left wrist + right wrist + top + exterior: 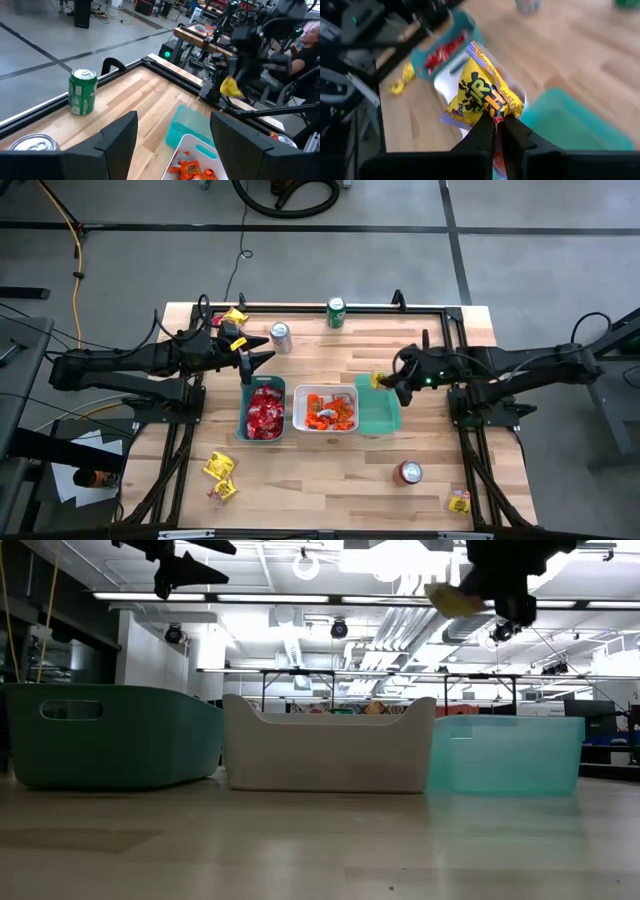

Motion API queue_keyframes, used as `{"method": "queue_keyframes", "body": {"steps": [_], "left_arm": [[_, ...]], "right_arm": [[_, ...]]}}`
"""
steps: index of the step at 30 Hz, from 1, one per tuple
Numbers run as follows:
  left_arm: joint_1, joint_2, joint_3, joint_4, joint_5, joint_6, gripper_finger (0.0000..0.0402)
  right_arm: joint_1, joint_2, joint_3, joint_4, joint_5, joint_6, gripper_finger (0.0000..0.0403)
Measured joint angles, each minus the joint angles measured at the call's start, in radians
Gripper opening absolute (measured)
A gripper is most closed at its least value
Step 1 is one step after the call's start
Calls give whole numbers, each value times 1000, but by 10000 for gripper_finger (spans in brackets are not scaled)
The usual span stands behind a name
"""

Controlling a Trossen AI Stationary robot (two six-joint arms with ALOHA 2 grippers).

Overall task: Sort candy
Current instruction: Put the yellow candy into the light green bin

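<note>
My right gripper (496, 125) is shut on a yellow candy packet (480, 95) and holds it in the air over the light teal tray (380, 415), near that tray's border with the white tray (325, 393). The white tray holds orange candy, and the dark teal tray (246, 405) holds red candy. My left gripper (248, 363) hovers open with nothing in it above the dark teal tray's far end. Loose yellow packets (221, 476) lie flat on the table at the near left. My right gripper pinches one end of the yellow packet (487, 107) between its two fingertips. The fingers come from the table's right side, slanting down. The packet (450, 598) is lifted clear above the trays and sticks out beyond the fingertips.
A green can (336, 312) and a silver can (281, 337) stand at the far side, and a red can (409, 472) at the near right. More yellow packets lie at the far left (235, 315) and the near right corner (459, 500). Black frame rails run along the table's edges.
</note>
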Motion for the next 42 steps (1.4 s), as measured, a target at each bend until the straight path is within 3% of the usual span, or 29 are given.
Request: {"method": "queue_keyframes", "body": {"steps": [6, 15, 23, 28, 34, 40, 42], "left_arm": [[0, 0, 0, 0, 1, 0, 236], [0, 0, 0, -1, 2, 0, 236], [0, 0, 0, -1, 3, 40, 236], [0, 0, 0, -2, 3, 44, 236], [0, 0, 0, -13, 3, 44, 236], [0, 0, 0, -34, 3, 44, 236], [0, 0, 0, -42, 3, 44, 236]], "right_arm": [[0, 92, 0, -82, -27, 78, 44], [-1, 275, 0, -86, -136, 24, 164], [-27, 296, 0, -83, -211, 5, 237], [-51, 295, 63, -92, -250, -52, 251], [-21, 394, 236, -356, -99, -187, 252], [-19, 489, 334, -318, -215, -258, 252], [-18, 518, 353, -411, -163, -258, 252]]}}
